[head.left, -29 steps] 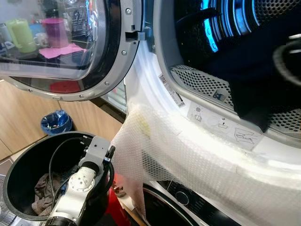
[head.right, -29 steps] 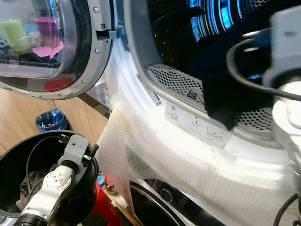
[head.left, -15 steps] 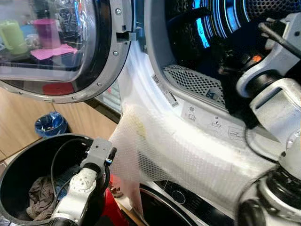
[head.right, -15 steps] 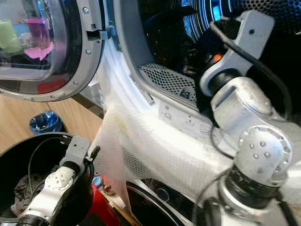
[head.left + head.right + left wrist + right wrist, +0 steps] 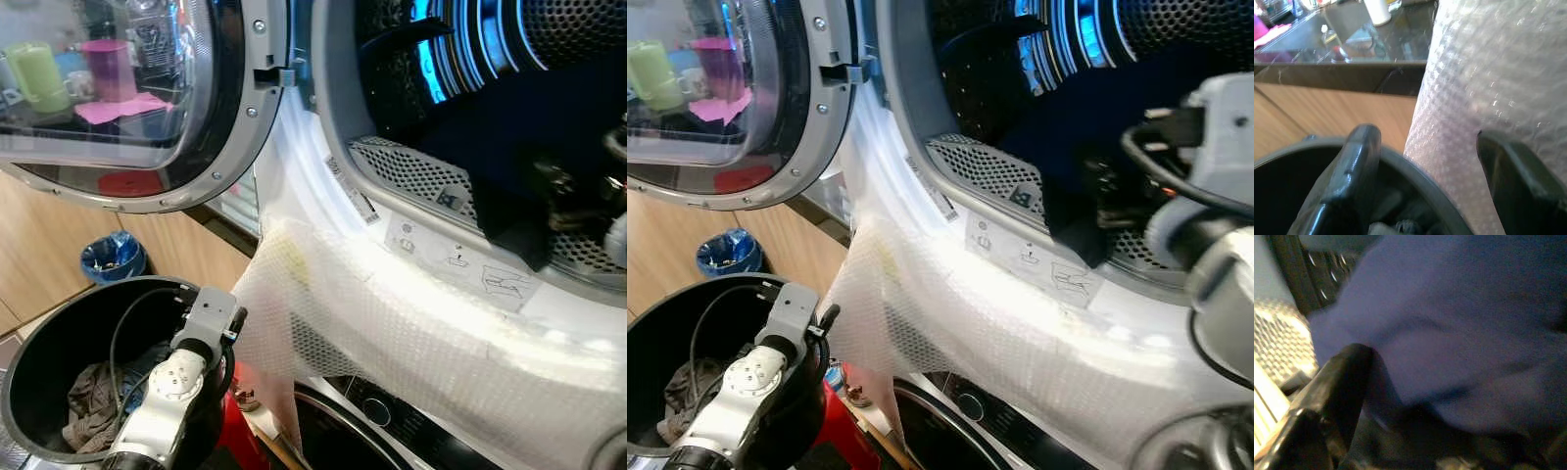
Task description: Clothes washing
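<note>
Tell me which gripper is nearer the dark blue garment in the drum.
Right. The right gripper is at the dark blue garment inside the drum; the left gripper hovers open over the black basket, well below.

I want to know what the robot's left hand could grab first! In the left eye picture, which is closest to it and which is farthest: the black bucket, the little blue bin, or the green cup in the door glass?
1. black bucket: right under the left gripper, touching close.
2. blue bin: on the floor behind the bucket.
3. green cup: up high in the door glass, farthest.

Light wooden cabinet panels (image 5: 39, 255), small blue bin (image 5: 113, 257)
</note>
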`<state>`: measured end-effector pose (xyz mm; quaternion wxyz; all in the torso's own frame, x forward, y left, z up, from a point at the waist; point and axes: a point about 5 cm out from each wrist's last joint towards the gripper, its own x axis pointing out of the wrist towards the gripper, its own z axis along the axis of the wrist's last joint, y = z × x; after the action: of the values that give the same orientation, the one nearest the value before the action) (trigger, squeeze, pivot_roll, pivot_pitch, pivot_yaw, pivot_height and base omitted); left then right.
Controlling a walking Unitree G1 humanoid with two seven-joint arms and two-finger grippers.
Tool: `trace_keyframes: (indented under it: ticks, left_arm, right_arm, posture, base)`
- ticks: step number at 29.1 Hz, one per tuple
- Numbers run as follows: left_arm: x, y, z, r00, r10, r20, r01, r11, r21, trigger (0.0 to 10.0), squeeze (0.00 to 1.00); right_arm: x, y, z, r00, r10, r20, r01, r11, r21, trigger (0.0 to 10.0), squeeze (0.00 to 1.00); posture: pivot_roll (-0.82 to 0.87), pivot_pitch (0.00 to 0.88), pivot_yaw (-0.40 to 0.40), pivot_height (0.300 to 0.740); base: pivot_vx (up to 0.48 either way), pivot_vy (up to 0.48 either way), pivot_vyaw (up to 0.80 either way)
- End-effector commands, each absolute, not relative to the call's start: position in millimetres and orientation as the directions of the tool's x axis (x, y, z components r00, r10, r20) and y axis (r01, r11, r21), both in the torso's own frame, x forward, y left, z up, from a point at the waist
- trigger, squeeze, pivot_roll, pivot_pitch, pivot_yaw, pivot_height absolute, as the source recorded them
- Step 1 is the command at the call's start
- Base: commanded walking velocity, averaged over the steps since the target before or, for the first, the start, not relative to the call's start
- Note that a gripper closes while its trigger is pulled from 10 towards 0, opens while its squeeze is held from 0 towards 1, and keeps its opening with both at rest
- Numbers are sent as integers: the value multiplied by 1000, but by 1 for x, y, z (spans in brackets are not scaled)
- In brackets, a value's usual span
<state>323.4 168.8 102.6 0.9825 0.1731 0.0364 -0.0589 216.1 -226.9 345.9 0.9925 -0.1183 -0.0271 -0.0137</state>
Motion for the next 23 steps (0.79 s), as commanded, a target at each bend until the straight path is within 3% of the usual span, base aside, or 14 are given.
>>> trace_keyframes:
  ticks: [1, 11, 16, 18, 19, 23]
  left_arm:
    - [323, 169, 104, 989, -116, -90, 140, 929, 344, 10000, 0]
    - [325, 171, 107, 991, -108, -79, 129, 930, 345, 10000, 0]
    - [325, 172, 108, 992, -104, -77, 124, 931, 342, 10000, 0]
    - [324, 171, 109, 991, -112, -67, 128, 934, 333, 10000, 0]
    - [324, 169, 111, 990, -128, -53, 138, 937, 320, 10000, 0]
    - [323, 167, 117, 988, -156, -18, 154, 939, 307, 10000, 0]
  right_arm:
    - [204, -228, 353, 996, 25, 91, -1, 966, -257, 10000, 0]
    - [191, -196, 367, 905, 362, 225, -310, 921, -235, 10000, 0]
    - [177, -188, 335, 888, 449, 96, -395, 854, -339, 10000, 0]
    - [173, -178, 320, 843, 537, 17, -498, 793, -351, 10000, 0]
    - [169, -169, 313, 776, 631, -11, -599, 730, -329, 10000, 0]
    - [163, -155, 306, 655, 755, -12, -729, 628, -272, 10000, 0]
  posture:
    - [36, 67, -54, 740]
    - [41, 78, -58, 740]
    - [41, 84, -60, 740]
    - [43, 95, -59, 740]
    - [45, 96, -62, 740]
    - [57, 106, -64, 740]
  base:
    - [0, 0, 0]
    - [0, 0, 0]
    - [0, 0, 0]
    - [0, 0, 0]
    - [0, 0, 0]
    - [0, 0, 0]
